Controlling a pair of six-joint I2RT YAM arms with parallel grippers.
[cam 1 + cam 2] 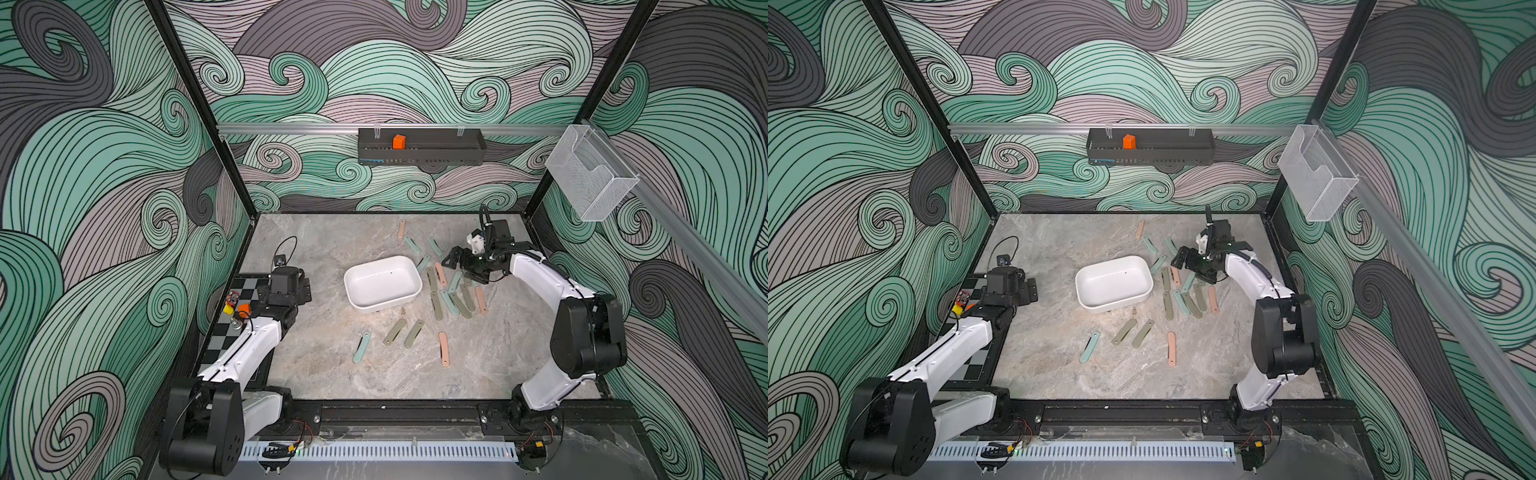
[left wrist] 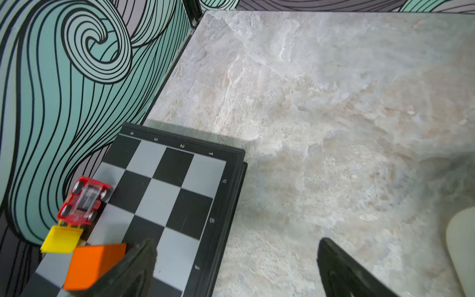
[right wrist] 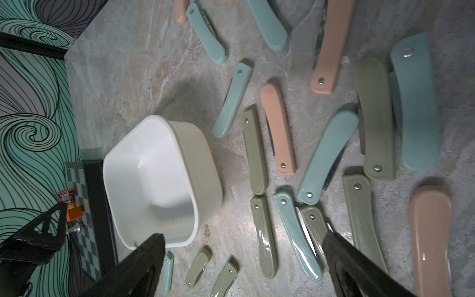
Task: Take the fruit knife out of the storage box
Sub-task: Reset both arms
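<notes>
White storage box (image 1: 386,301) stands empty on the worktop (image 1: 332,374), fruit knives (image 3: 326,156) scattered beside it; the right claw (image 3: 243,237) and left claw (image 2: 237,241) gape apart, empty, so the right one should probably rise straight, touching nothing.

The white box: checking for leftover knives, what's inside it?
Nothing: the box shows a bare white floor in both top views; knives lie outside. In the right wrist view a gripper finger hides one corner.

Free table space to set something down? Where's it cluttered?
Bare: the table between chessboard and storage box, the far-left corner behind the box, and the front strip nearer than the four loose knives. Crowded: the knife cluster right of the box.
</notes>
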